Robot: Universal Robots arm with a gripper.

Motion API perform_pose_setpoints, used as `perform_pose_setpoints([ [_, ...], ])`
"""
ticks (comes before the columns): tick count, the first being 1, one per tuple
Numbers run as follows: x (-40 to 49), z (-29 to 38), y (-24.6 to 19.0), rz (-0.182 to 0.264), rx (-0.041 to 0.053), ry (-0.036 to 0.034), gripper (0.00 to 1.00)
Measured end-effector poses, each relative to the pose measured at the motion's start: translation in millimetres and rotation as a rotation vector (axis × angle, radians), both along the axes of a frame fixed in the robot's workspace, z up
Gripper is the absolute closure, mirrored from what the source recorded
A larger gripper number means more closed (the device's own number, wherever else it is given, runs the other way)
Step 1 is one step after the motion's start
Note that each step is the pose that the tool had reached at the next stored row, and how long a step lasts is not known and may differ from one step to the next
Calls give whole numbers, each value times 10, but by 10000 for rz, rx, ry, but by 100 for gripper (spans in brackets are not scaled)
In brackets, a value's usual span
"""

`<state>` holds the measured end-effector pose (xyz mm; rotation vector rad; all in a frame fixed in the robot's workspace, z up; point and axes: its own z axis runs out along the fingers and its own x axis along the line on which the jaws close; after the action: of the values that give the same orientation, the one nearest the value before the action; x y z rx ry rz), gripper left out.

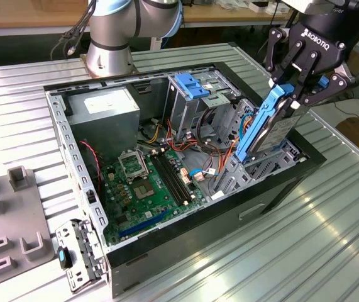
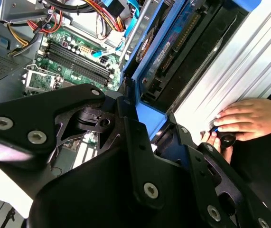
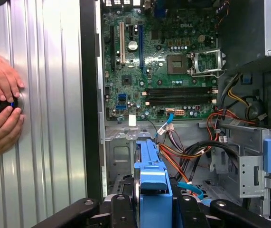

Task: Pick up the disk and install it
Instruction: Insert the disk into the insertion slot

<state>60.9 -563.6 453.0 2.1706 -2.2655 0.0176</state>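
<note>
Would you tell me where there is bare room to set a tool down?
The ribbed table beside the computer case has bare room away from a person's hands and the grey fixture parts. Inside is crowded: motherboard, cables, and the gripper holding the disk at the drive bay.

Opens wide above the board point(image 1: 144, 182) mid-case. Narrows at the case point(image 1: 185, 248) corner toward the exterior view's right: disk point(image 1: 272, 132) tilted in clamped gripper point(image 1: 295, 94) over the bay point(image 1: 264, 168), cables point(image 1: 214, 154) just beside, cage point(image 1: 185, 104) along the far edge. Outside the case wall, hands point(image 3: 0, 128) resting on the table point(image 3: 50, 142).
</note>
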Motion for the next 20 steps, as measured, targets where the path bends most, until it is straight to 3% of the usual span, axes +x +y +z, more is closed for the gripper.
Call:
perform_pose_setpoints([
  [8, 0, -7, 33, 1, -1, 0, 63],
  [20, 0, -19, 9, 111, -31, 0, 63],
])
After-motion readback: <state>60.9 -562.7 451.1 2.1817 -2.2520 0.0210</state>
